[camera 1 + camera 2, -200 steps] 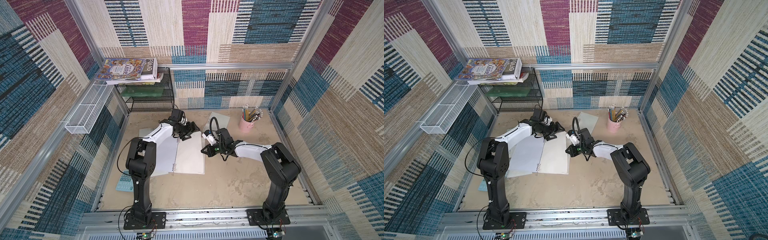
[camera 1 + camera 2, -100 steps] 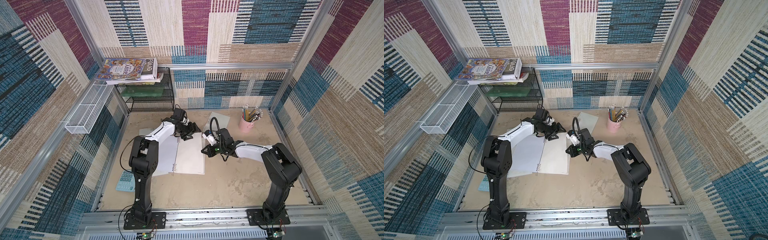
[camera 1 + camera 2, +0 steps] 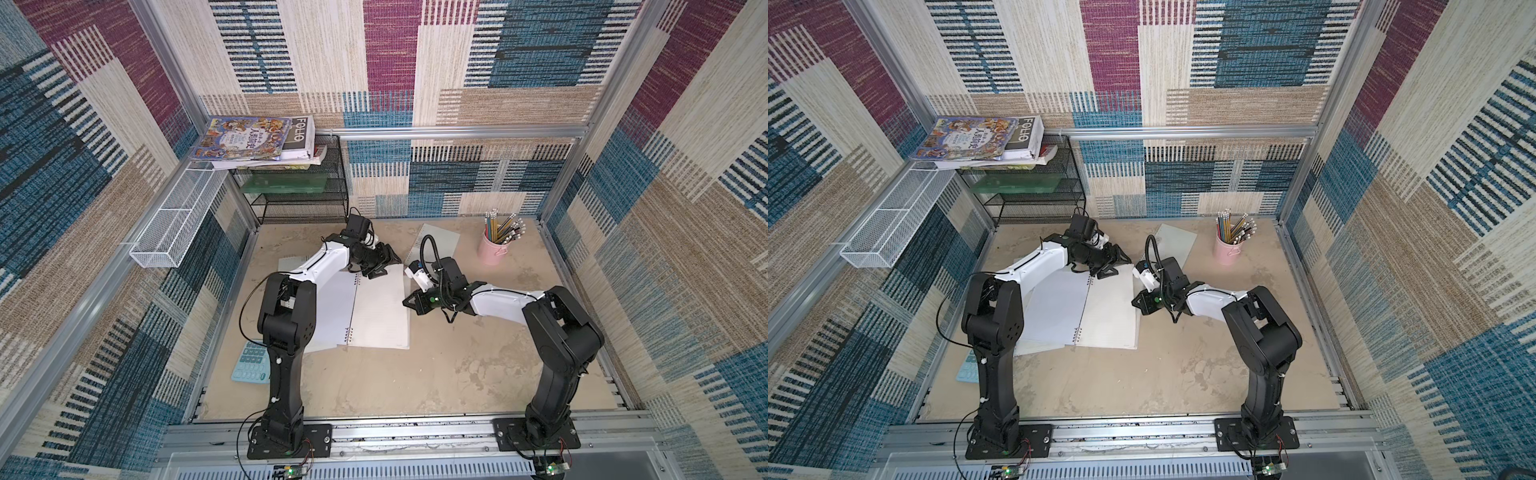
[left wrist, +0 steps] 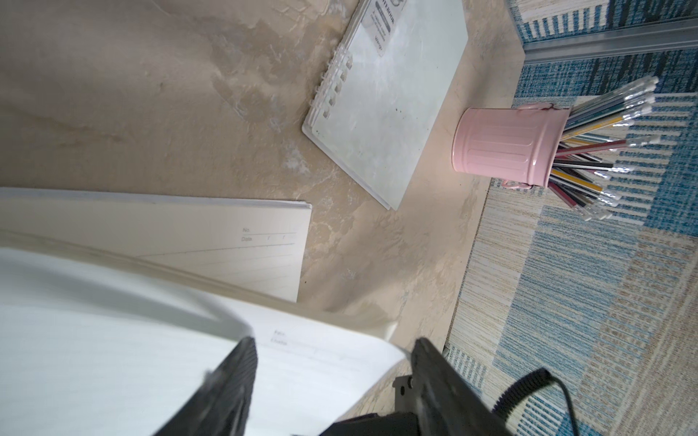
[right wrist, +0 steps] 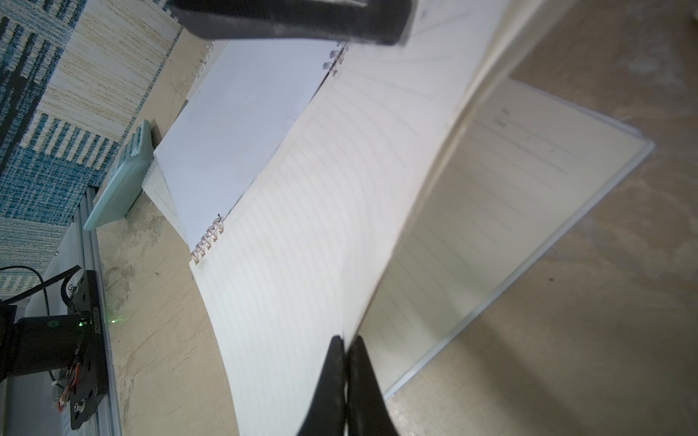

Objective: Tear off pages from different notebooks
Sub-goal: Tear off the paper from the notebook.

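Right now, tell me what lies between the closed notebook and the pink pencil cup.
Only bare tabletop separates the closed notebook from the pink pencil cup, clearest in the left wrist view.

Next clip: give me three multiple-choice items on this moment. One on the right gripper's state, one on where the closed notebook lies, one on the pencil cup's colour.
1. The right gripper is:
A. open
B. shut on a page
C. shut on nothing

2. The closed notebook lies:
A. beside the cup
B. in the right gripper
C. under the page

3. The cup is:
A. green
B. pink
C. black

1 B: in the right wrist view the jaws pinch the lifted page's edge.
2 A: it lies flat next to the cup, not touching it.
3 B: the cup looks pink in the left wrist view and in both top views.
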Action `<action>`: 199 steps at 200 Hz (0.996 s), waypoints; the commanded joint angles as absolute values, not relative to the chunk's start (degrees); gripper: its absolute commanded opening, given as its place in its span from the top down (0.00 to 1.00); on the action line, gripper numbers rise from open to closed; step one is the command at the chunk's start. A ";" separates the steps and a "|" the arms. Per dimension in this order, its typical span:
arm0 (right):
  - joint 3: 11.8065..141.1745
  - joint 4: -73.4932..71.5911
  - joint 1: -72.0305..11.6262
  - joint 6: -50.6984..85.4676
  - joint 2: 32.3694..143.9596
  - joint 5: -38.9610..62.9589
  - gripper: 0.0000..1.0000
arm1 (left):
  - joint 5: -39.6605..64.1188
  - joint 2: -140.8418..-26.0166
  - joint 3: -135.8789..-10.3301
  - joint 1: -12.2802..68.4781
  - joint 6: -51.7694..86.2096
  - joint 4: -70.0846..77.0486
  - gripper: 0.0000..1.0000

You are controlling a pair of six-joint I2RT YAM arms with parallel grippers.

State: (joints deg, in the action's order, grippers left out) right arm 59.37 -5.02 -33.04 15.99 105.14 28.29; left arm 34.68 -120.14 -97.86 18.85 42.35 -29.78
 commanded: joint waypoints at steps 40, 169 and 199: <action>59.33 -6.43 -33.29 15.19 104.68 28.22 0.94 | 35.13 -122.14 -100.89 18.95 40.40 -33.25 0.23; 59.77 -4.34 -33.85 12.74 104.15 24.28 0.95 | 34.43 -126.15 -108.51 19.29 36.92 -43.05 0.36; 59.77 -4.35 -33.88 12.66 104.49 24.00 0.95 | 34.29 -125.94 -107.95 19.28 36.91 -43.15 0.51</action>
